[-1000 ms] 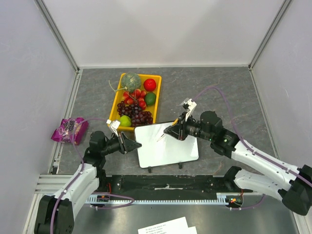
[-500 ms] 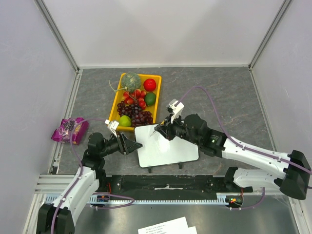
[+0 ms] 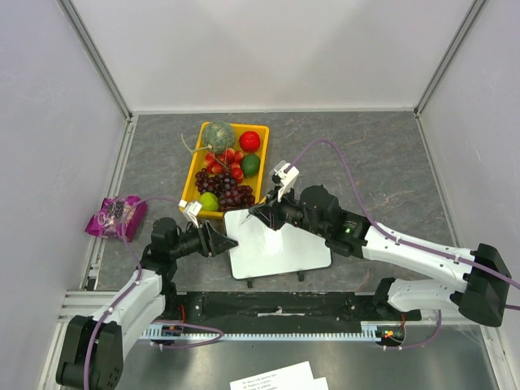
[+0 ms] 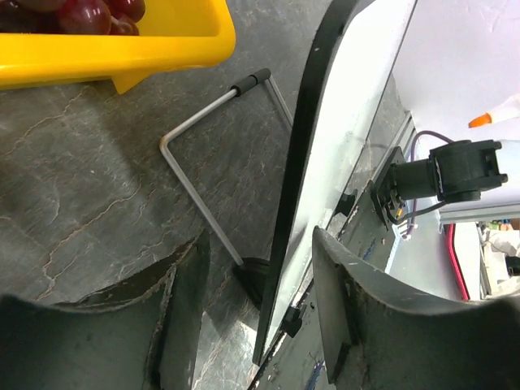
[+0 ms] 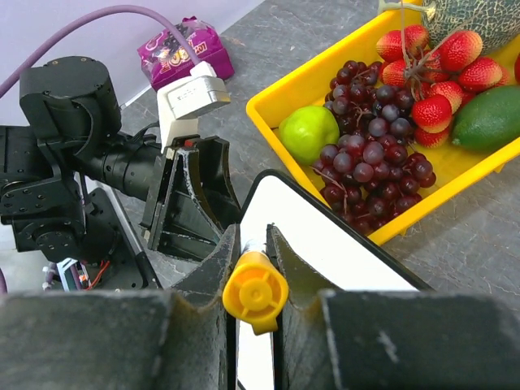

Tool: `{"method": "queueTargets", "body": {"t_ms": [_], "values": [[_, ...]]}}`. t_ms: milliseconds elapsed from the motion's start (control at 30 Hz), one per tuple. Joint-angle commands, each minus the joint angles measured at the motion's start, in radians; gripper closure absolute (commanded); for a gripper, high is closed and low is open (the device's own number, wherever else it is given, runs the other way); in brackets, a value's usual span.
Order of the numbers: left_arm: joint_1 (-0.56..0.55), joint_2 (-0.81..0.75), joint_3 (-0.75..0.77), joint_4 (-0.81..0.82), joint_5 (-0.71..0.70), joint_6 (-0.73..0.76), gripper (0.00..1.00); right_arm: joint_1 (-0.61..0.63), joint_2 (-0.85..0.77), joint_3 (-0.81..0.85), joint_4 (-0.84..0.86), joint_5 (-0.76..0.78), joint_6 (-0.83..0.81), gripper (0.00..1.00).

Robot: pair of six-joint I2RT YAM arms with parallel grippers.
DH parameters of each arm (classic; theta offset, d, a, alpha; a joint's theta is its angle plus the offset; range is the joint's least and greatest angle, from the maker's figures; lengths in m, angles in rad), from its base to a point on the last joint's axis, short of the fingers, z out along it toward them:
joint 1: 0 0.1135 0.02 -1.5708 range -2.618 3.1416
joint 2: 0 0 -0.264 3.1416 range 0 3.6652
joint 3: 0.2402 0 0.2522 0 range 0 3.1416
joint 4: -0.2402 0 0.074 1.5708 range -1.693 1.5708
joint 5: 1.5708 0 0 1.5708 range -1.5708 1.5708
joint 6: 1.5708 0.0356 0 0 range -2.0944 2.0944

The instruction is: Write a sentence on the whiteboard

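Our right gripper (image 5: 252,237) shifted to whiteboard (image 3: 280,252) top-left, clamping marker (image 5: 255,294) to start writing; left gripper (image 4: 260,244) now spread astride its edge, we judge steadying.

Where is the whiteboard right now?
In the top view the whiteboard sits centre-front on the table, just nearer than the yellow fruit tray, with the left gripper at its left edge.

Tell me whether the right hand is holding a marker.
Yes, the right hand is shut on a yellow-ended marker.
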Motion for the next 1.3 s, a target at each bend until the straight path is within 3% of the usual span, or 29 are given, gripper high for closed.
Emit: {"method": "queueTargets", "body": {"t_ms": [0,167,333,533,733,1267], "values": [[0.001,-0.01,0.029,0.075,0.028,0.046,0.43,0.003,-0.011,0.029,0.058,0.022,-0.007,1.0],[0.0,-0.083,0.015,0.046,0.005,0.044,0.57,0.003,-0.017,0.028,0.046,0.065,-0.011,1.0],[0.001,-0.13,0.007,0.02,-0.015,0.044,0.78,0.003,-0.019,0.025,0.044,0.082,-0.015,1.0],[-0.002,-0.122,0.01,0.017,-0.013,0.044,0.9,0.004,-0.019,0.028,0.04,0.094,-0.038,1.0],[0.001,-0.1,0.012,0.02,-0.009,0.041,0.98,0.008,-0.033,0.02,0.038,0.174,-0.073,1.0],[-0.001,-0.12,0.007,0.019,-0.007,0.041,0.98,0.023,0.061,0.032,0.113,0.2,-0.077,1.0]]}}
